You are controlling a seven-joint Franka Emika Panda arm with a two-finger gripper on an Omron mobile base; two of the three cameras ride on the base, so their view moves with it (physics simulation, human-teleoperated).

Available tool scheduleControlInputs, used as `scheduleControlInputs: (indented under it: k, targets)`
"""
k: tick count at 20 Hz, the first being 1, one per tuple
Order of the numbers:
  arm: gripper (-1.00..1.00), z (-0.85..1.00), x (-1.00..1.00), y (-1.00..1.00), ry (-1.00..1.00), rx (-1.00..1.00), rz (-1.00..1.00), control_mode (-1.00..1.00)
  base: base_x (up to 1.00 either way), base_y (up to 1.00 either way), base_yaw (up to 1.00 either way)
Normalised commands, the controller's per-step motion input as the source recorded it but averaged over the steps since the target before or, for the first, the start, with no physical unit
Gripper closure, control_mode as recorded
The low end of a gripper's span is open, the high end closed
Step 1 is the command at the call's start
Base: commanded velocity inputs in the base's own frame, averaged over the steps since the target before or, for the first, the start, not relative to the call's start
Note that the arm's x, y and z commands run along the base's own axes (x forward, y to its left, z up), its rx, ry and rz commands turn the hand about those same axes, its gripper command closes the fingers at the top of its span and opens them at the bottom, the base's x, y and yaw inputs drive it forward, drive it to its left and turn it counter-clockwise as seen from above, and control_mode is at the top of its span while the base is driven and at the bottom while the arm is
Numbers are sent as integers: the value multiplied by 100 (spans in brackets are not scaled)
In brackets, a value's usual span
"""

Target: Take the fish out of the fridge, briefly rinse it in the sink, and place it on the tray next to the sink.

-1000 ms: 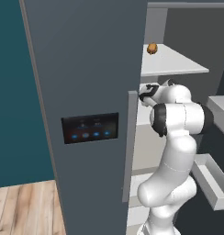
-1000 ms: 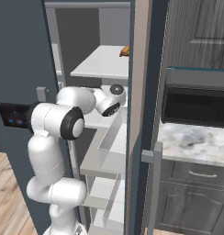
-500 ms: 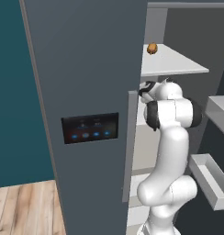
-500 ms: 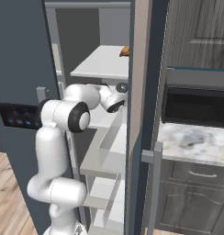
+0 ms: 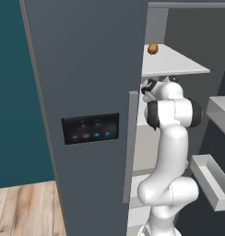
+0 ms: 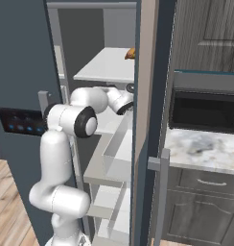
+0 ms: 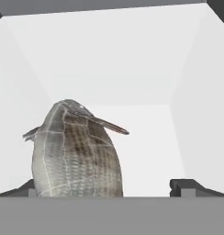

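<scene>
Our gripper (image 7: 107, 186) stood wide open, empty; closing off-centre, we risked squeezing the fish (image 7: 76, 153) sideways along the fridge (image 5: 86, 69) shelf.

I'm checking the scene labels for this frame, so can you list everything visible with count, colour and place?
fridge: one, slate grey, door open, fronting the robot.
panel: one, black with blue lights, on the fridge door.
shelves: several, white, inside the fridge.
fish: one, grey-brown and scaly, on a white fridge shelf just ahead of the claw.
small item: one, orange-brown, on the upper shelf.
microwave: one, black, right of the fridge.
counter: one, marbled grey, under the microwave.
arm: one, white, reaching into the fridge.
claw: one, dark, open.
</scene>
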Motion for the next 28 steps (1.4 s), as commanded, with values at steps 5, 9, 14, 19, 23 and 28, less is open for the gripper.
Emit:
scheduleControlInputs:
  k: [5,9,14,19,23,28]
  targets:
    - [-100,-39,0,0,5,-1,0,-100,0,0,0]
    - [100,-25,0,0,1,0,0,-100,0,0,0]
    - [100,0,0,0,0,0,0,-100,0,0,0]
    - [100,0,0,0,0,0,0,-100,0,0,0]
    - [100,0,-3,0,0,0,0,-100,0,0,0]
    - [100,0,-57,10,0,0,0,-100,0,0,0]
